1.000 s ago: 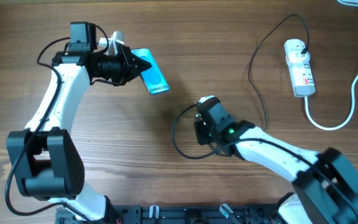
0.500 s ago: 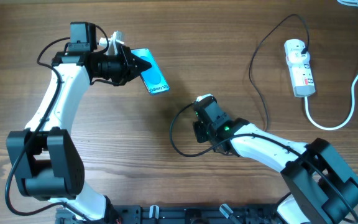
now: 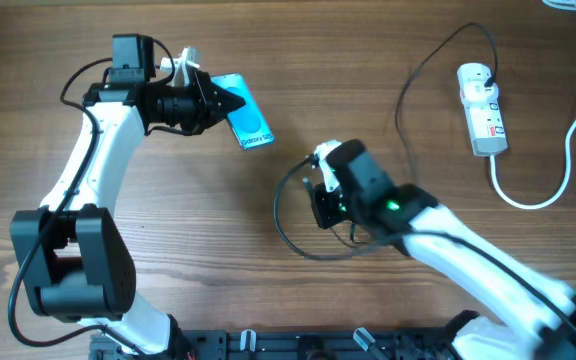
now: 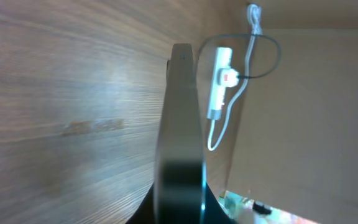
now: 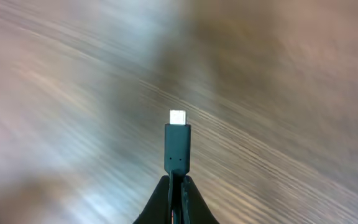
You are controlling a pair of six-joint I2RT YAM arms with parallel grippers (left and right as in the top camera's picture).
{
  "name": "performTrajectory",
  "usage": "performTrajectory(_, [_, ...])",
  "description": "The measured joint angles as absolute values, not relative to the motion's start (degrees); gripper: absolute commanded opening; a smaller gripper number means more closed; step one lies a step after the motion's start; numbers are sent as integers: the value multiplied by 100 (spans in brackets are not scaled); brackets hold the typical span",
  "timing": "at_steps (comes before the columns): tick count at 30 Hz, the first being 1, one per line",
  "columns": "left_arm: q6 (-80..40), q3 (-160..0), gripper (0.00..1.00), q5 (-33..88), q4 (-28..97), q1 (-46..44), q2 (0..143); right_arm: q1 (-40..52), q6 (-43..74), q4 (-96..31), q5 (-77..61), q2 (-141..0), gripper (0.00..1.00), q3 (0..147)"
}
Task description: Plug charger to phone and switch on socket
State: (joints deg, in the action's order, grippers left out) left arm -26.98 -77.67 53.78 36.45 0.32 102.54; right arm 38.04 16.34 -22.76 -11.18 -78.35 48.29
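My left gripper [image 3: 226,103] is shut on the phone [image 3: 251,121], a teal-screened slab with dark "Galaxy" lettering, held tilted above the table at upper left. In the left wrist view the phone [image 4: 180,124] shows edge-on between the jaws [image 4: 180,211]. My right gripper [image 3: 317,193] is shut on the charger [image 3: 286,232], a thin black cable looping on the table; its plug with the pale tip [image 5: 178,134] sticks out of the jaws [image 5: 176,186], blurred by motion. The socket [image 3: 482,110], a white power strip, lies at the upper right and shows small in the left wrist view [image 4: 219,84].
A thick white cord [image 3: 558,170] trails from the socket toward the right edge. The black cable runs up from the loop to the socket's top end [image 3: 438,55]. Bare wooden table [image 3: 218,250] lies between the arms.
My right gripper has moved up and turned with the charger plug; the cable loop has shifted with it. The left arm and phone have barely moved.
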Motion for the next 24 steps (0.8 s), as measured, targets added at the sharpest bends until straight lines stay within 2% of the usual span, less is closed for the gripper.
performTrajectory(3, [-2648, -7760, 4, 5876, 3288, 32, 10254, 3804, 1645, -2508, -1959, -6949, 4, 4890])
performTrajectory(10, [-2613, -7745, 4, 6945, 2397, 32, 10261, 3804, 2119, -2165, -2655, -6711, 4, 4888])
performTrajectory(14, [-2604, -7745, 4, 7150, 2392, 32, 10261, 3804, 2322, -1260, -2696, -6930, 4, 4886])
performTrajectory(24, [-2602, -7745, 4, 7301, 2390, 32, 10261, 3804, 2550, -508, -2067, -7417, 4, 4886])
